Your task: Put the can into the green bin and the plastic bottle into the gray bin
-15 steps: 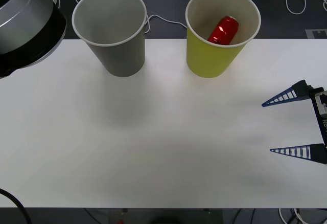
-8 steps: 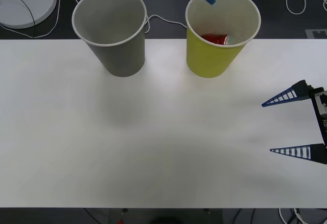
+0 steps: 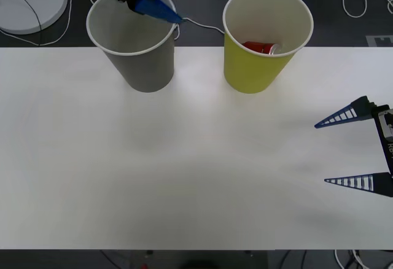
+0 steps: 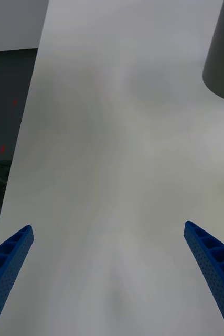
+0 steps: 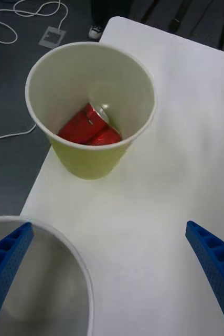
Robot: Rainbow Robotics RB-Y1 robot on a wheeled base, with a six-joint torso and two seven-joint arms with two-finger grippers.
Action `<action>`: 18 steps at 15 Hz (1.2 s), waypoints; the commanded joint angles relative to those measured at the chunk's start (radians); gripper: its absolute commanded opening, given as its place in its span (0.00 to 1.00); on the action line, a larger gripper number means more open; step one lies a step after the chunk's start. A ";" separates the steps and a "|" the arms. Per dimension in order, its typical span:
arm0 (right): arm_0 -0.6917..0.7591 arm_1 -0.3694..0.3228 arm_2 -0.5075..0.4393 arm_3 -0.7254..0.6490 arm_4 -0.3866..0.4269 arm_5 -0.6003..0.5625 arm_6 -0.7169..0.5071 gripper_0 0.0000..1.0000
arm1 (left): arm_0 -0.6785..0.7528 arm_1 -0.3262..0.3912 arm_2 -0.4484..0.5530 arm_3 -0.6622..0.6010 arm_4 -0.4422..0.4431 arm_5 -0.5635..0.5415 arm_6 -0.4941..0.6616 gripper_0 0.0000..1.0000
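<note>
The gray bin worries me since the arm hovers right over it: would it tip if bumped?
Probably easily. The gray bin is a tall paper cup, narrower at its base than its rim, likely light. The left gripper, open above its rim, could knock it over; the walls would likely dent too.

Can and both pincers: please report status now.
Left pincer open above gray bin. Right pincer open, parked at table edge. Can lying inside green bin. Nothing obstructing.

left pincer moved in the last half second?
Yes. In the front view the left pincer has gone from over the green bin to the robot's left, now at the gray bin rim. The can lies in the green bin.
</note>
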 commanded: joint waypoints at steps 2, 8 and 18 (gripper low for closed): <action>0.000 0.000 0.000 0.000 0.000 0.000 0.000 1.00 | 0.187 0.069 0.136 -0.115 0.023 -0.022 -0.121 1.00; 0.000 0.000 0.000 0.000 0.000 0.000 0.000 1.00 | 0.490 0.097 0.373 -0.163 0.024 -0.070 -0.350 1.00; 0.000 0.000 0.000 0.000 0.000 0.000 0.000 1.00 | 0.900 0.124 0.629 -0.183 0.020 -0.128 -0.750 1.00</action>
